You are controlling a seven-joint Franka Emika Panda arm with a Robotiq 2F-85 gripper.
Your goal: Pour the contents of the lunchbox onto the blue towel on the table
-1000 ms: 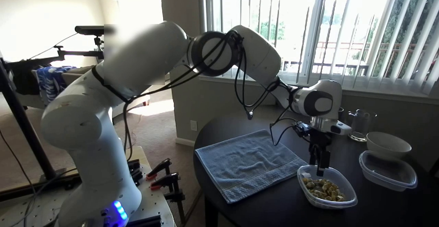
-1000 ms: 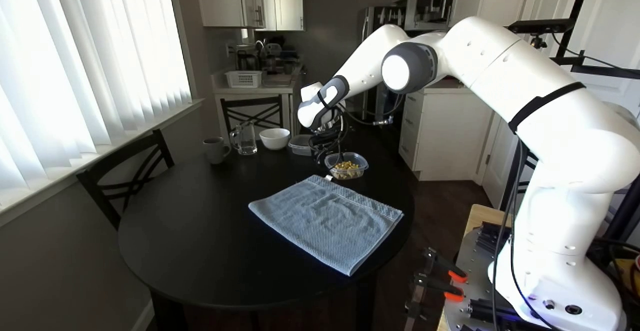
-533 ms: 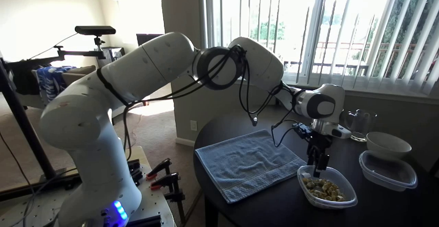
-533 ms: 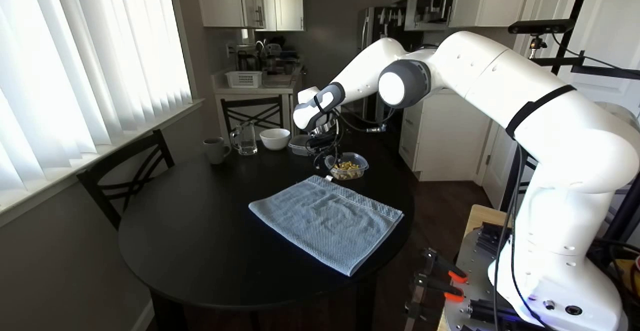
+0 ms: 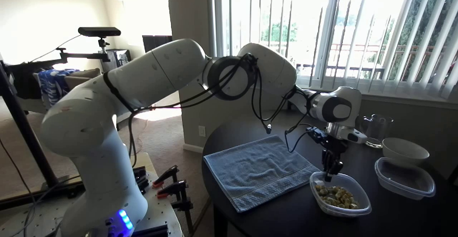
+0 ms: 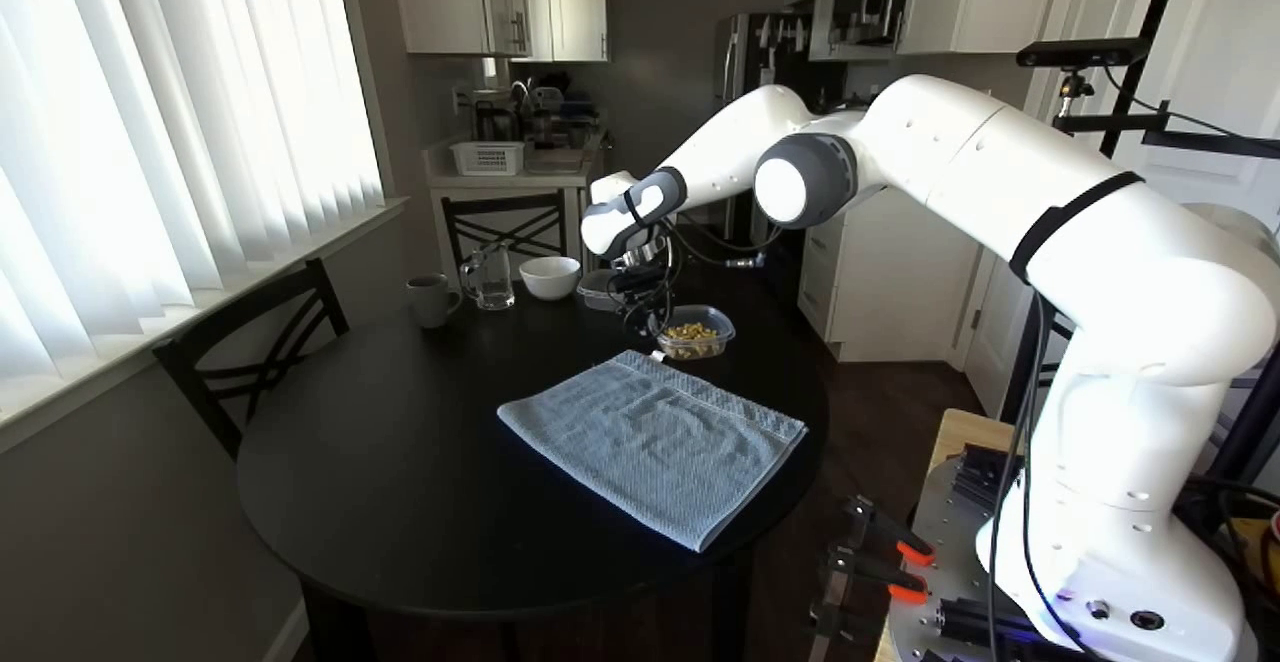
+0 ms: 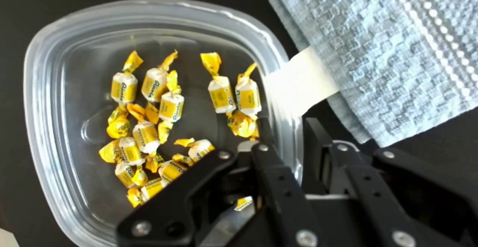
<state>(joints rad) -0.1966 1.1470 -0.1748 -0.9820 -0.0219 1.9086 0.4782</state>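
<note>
The clear lunchbox (image 7: 35,90), its contents small yellow-and-white wrapped pieces (image 7: 145,137), stands upright in the wrist view. In both exterior views it sits beside the blue towel (image 5: 261,172) (image 6: 660,442) on the dark table (image 6: 400,482). My gripper (image 7: 288,122) straddles the lunchbox wall nearest the towel, one finger inside and one outside. The jaws remain apart, with the rim in the gap and the outer finger close to it. In an exterior view the gripper (image 5: 331,174) points down into that corner. Where the wall meets the finger pads is partly hidden.
A larger clear container (image 5: 404,178), a white bowl (image 5: 404,153) and a glass pitcher (image 5: 379,131) stand past the lunchbox. A grey mug (image 6: 430,300) is farther along the table. The towel's white tag (image 7: 306,81) reaches the lunchbox rim in the wrist view.
The arm has come down and the gripper sits lower at the lunchbox rim. Its jaws have drawn closer together. The lunchbox has shifted very slightly; the towel has not moved.
</note>
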